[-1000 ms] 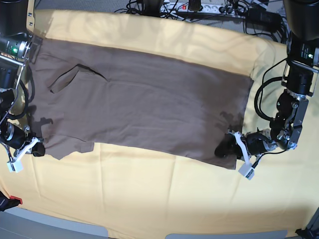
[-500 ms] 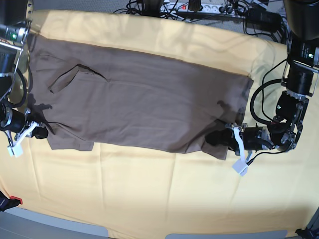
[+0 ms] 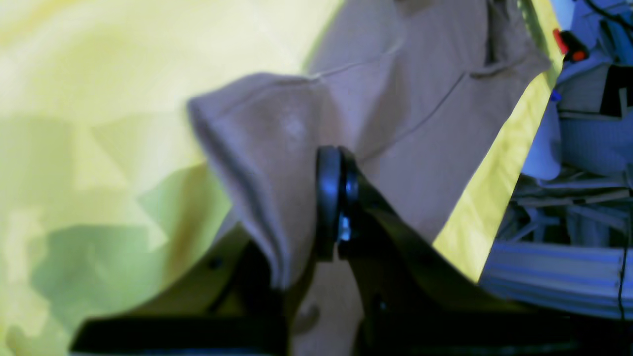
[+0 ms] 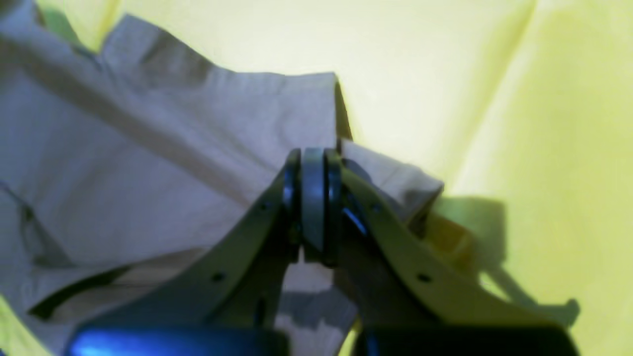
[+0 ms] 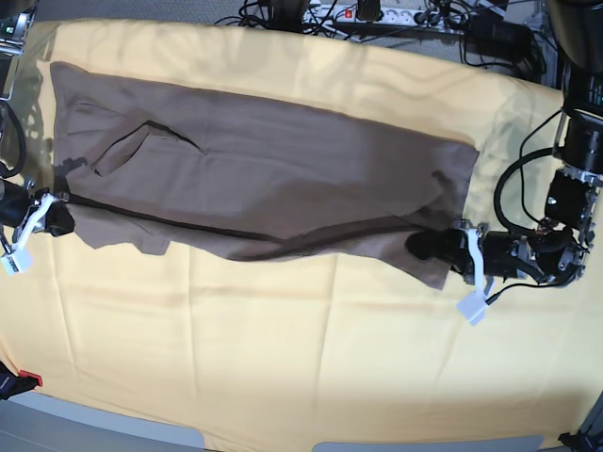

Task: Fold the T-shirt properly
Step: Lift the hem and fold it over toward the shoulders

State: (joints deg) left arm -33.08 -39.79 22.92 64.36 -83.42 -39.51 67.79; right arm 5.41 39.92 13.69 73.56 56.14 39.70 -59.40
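Fabric first: the T-shirt (image 5: 273,179) lies lengthwise across the pale-yellow cloth (image 5: 301,358), its far edge flat, its near long edge raised at the two grippers but sagging slack between them; the neckline sits toward the base view's left; the hem end toward its right.

At the hem end the left gripper (image 5: 429,247) is clamped on the near corner of the shirt; the left wrist view shows cloth bunched and draped over one finger, the jaws closed upon it. At the sleeve end the right gripper (image 5: 58,218) is likewise closed, a thin layer of shirt pinched between its pads (image 4: 312,198) in the right wrist view.

Judged from this, the step in hand is the lengthwise fold, near edge carried over toward the far edge. To do it well: keep both pinches firm and draw the edge between them tight, so the middle does not sag; move the two arms at one pace and one height; lay the near edge parallel upon the far edge; lower before letting go, lest the corner flop back. The slack near the left gripper looks the likelier place for a wrinkle.
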